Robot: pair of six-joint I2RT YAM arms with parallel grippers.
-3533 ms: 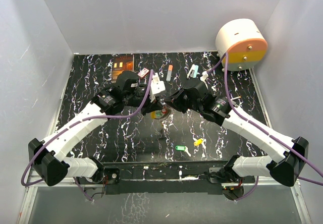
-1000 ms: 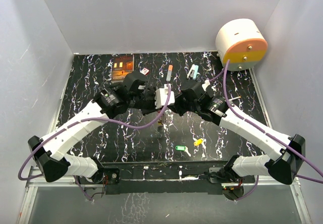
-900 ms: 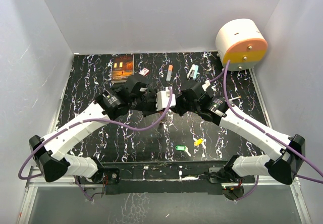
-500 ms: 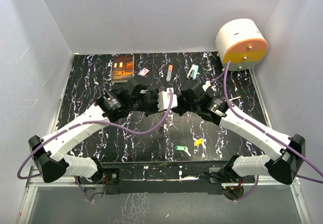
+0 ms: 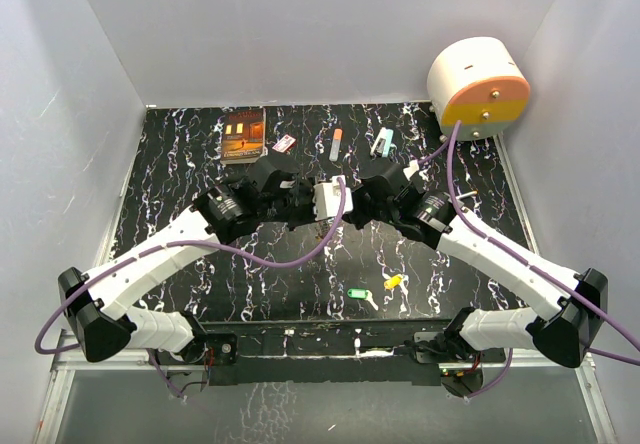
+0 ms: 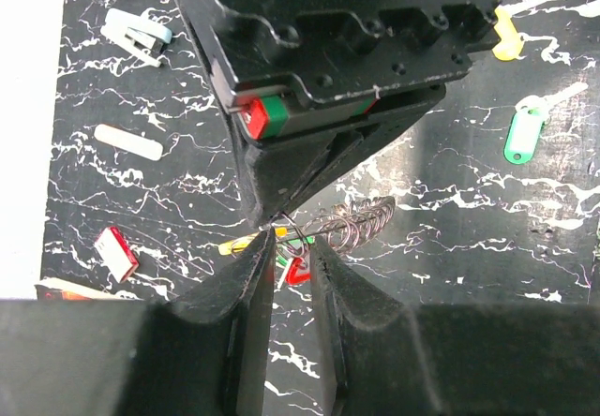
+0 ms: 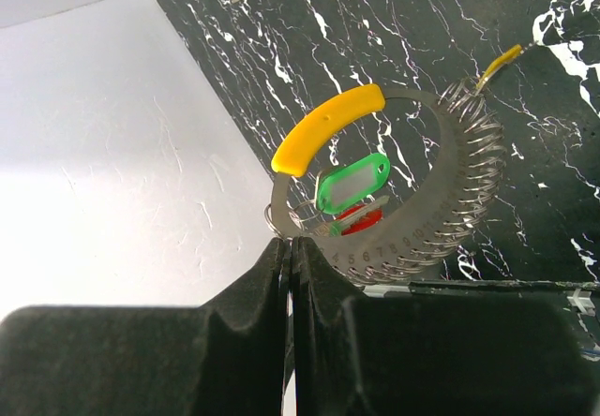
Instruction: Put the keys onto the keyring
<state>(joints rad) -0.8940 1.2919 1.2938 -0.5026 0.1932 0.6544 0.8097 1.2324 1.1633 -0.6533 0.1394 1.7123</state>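
Right wrist view: the keyring (image 7: 328, 127) is being gripped at its metal edge by the closed right hand (image 7: 291, 245), off the surface (image 7: 394, 22), with a green-tagged key (image 7: 352, 184) and a red key (image 7: 361, 221) being carried on it. The left hand (image 6: 292, 241) is being held at the ring's wire, fingers narrowly apart; whether it is gripping cannot be told. A green key (image 5: 358, 293) and a yellow key (image 5: 393, 282) are lying loose on the surface.
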